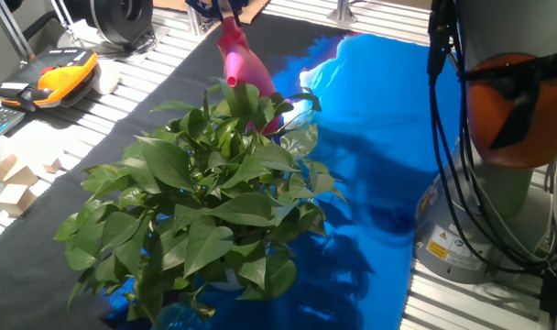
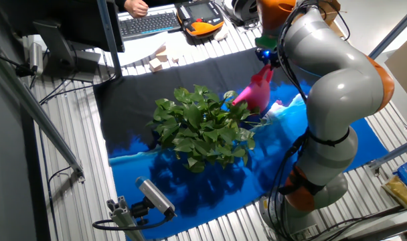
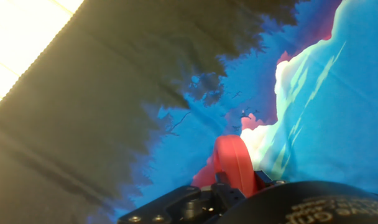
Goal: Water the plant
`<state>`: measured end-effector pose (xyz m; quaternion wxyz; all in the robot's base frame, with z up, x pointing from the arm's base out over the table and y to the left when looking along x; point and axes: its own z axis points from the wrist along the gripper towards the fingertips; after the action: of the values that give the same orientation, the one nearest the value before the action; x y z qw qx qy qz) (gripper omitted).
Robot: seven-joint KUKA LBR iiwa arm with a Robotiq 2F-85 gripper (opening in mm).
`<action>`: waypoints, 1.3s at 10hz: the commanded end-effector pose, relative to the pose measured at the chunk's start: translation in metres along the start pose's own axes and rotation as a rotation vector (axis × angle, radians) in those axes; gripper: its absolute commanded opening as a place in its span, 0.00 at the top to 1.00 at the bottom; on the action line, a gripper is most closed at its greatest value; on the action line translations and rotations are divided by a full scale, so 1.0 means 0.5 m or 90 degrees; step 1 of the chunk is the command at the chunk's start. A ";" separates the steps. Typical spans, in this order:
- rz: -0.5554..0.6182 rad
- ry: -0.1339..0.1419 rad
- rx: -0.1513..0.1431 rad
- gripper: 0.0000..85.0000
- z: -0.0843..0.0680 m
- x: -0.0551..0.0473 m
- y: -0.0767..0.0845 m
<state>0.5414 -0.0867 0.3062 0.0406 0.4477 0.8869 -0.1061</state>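
The plant [image 1: 205, 192] is a wide bush of glossy green leaves standing on the cloth; it also shows in the other fixed view [image 2: 203, 127]. A pink watering can [image 1: 246, 69] hangs tilted above its far edge, with the spout [image 1: 233, 82] down among the top leaves. My gripper [image 2: 265, 61] is opening around the can's handle and holds the can [image 2: 256, 95] off the table. In the hand view the gripper [image 3: 239, 180] is around the pink handle [image 3: 231, 158]. The plant is out of the hand view.
A black and blue cloth [image 1: 388, 137] covers the table. The robot base [image 1: 485, 211] stands at the right. An orange pendant [image 1: 63, 73], wooden blocks [image 1: 13, 183] and a keyboard [image 2: 150, 23] lie along the table edge. A camera [image 2: 156, 197] stands near the front.
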 end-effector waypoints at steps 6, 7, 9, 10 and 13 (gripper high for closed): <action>-0.017 0.020 -0.002 1.00 -0.008 0.000 -0.002; -0.008 0.011 0.012 1.00 -0.025 0.006 -0.006; 0.002 0.008 0.022 1.00 -0.056 0.017 -0.023; 0.007 0.000 0.033 1.00 -0.064 0.020 -0.031; 0.043 -0.028 0.071 1.00 -0.082 0.015 -0.065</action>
<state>0.5115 -0.0907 0.3500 0.0391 0.4774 0.8622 -0.1648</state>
